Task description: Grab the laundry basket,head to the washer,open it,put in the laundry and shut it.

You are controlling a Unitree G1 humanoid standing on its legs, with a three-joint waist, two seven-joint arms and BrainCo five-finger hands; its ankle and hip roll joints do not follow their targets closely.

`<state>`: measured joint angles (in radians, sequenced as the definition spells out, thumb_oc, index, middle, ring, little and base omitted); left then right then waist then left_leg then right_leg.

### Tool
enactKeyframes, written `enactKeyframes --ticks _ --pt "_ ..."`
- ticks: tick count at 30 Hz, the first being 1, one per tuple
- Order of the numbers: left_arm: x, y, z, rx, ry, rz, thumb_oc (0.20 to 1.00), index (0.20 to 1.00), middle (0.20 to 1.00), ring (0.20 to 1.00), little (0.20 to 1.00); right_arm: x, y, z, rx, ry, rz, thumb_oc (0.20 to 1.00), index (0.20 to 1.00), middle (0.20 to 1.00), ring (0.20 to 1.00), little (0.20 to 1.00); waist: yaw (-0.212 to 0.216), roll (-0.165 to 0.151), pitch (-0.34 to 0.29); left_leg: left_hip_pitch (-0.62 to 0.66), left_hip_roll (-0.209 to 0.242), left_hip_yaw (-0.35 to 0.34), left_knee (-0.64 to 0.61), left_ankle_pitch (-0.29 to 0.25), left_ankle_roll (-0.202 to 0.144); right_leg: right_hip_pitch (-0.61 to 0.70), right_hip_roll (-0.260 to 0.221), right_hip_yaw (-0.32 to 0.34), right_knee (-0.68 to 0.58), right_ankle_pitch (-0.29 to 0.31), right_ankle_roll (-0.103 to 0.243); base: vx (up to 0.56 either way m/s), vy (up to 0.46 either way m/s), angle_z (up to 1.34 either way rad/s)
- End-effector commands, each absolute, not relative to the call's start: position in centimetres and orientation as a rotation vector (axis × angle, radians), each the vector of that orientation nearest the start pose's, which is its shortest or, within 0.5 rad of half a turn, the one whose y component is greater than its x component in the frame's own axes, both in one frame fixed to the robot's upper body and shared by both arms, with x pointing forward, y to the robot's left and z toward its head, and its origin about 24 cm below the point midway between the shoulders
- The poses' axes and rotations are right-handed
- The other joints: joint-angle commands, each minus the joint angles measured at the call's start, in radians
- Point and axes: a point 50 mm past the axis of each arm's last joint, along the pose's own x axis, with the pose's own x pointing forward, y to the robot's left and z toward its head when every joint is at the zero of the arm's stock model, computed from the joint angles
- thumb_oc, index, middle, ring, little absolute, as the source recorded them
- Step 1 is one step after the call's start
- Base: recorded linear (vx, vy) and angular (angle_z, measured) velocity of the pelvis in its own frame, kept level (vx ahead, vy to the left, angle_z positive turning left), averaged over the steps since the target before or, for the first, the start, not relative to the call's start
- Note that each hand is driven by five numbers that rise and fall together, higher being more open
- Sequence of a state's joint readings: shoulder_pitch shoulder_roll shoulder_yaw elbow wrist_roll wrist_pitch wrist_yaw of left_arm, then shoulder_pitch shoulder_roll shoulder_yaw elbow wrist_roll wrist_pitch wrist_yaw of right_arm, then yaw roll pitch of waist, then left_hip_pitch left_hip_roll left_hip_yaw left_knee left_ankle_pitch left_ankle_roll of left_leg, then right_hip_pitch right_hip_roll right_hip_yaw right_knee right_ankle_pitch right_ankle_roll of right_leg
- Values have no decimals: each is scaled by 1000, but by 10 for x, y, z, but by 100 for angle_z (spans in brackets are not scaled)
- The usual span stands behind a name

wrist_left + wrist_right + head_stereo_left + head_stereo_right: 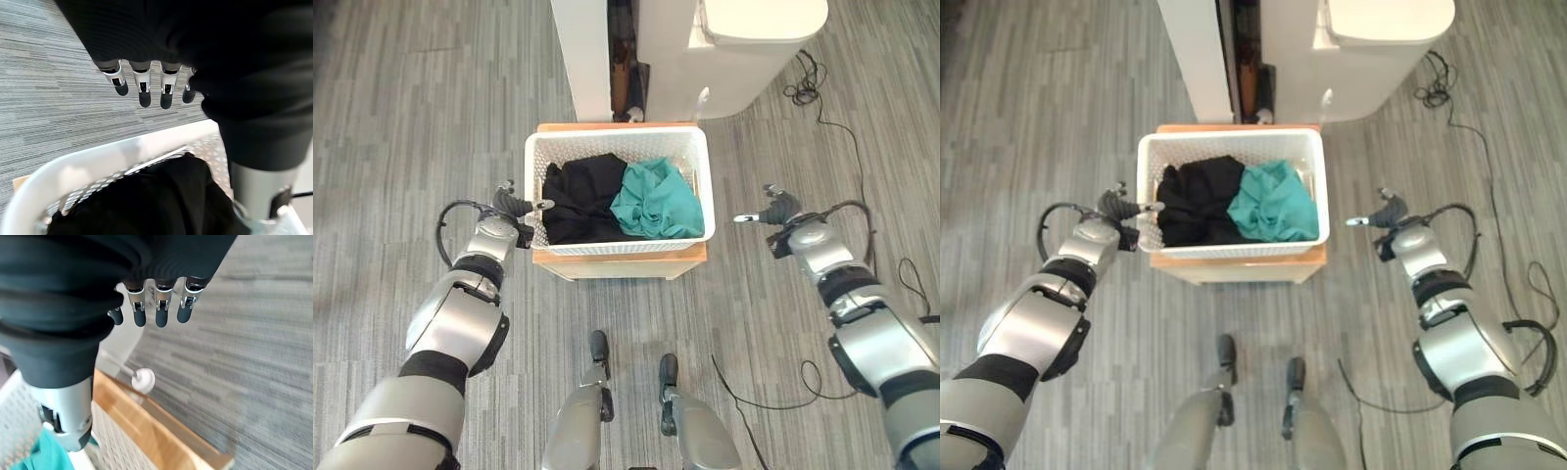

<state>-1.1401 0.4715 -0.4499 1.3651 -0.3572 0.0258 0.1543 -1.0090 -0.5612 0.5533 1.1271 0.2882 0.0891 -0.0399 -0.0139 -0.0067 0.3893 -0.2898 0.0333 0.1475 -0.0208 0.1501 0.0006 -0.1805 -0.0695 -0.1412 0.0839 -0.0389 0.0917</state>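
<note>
Task barely begun, by my reading. The white laundry basket sits on a small wooden tabletop, not yet lifted. Inside it: a black garment on the side toward my left hand, a teal garment on the side toward my right.

Left hand sits just beside the basket's left wall, close to the rim; whether it touches I cannot tell from the eye views. In the left wrist view the fingers hang straight and relaxed above the rim, holding nothing.

Right hand hangs off the basket's right side, clearly apart from it, over bare floor. In its wrist view the fingers are likewise straight and empty, with the tabletop edge below them.

Beyond the basket, on its far side, stands a tall white appliance with a rounded top and a dark gap between white panels. Possibly the washer, but I cannot confirm.

Still to do, as I judge it: close both hands on the basket, lift, carry it to the washer, open the door, load both garments, shut the door.

Writing or labels: none readable on the basket, garments or appliance.
</note>
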Motion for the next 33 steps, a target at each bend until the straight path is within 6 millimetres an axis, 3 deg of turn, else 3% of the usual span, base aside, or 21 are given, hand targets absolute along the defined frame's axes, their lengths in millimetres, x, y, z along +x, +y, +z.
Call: enactKeyframes --ticks 1,10,14,24,33 --pt "416 249 188 367 73 368 1000 1000 1000 1000 1000 403 -252 149 -601 177 -133 1000 1000 1000 1000 1000 12 -18 -13 -40 41 3 104 -59 -60 -91 -102 11 -48 153 46 0 0 0" --pt "421 229 192 445 70 308 1000 1000 1000 1000 1000 408 -253 162 -594 174 -166 1000 1000 1000 1000 1000 18 -8 10 -70 39 -2 110 -55 -65 -116 -106 4 -46 158 45 -2 -2 1" --pt "422 230 192 440 90 307 1000 1000 1000 1000 1000 412 -248 172 -583 164 -173 1000 1000 1000 1000 1000 19 -8 18 -78 37 -1 111 -52 -64 -123 -105 6 -48 162 46 0 0 0" --pt "420 245 215 457 93 366 1000 1000 1000 1000 1000 424 -222 204 -549 102 -160 1000 1000 1000 1000 1000 19 -12 29 -119 36 5 118 -51 -69 -153 -105 3 -65 181 49 3 0 0" --pt "422 238 217 516 99 341 1000 1000 1000 1000 1000 428 -216 224 -535 66 -170 1000 1000 1000 1000 1000 22 -12 27 -145 29 0 121 -53 -69 -171 -104 -4 -62 183 48 15 -2 0"
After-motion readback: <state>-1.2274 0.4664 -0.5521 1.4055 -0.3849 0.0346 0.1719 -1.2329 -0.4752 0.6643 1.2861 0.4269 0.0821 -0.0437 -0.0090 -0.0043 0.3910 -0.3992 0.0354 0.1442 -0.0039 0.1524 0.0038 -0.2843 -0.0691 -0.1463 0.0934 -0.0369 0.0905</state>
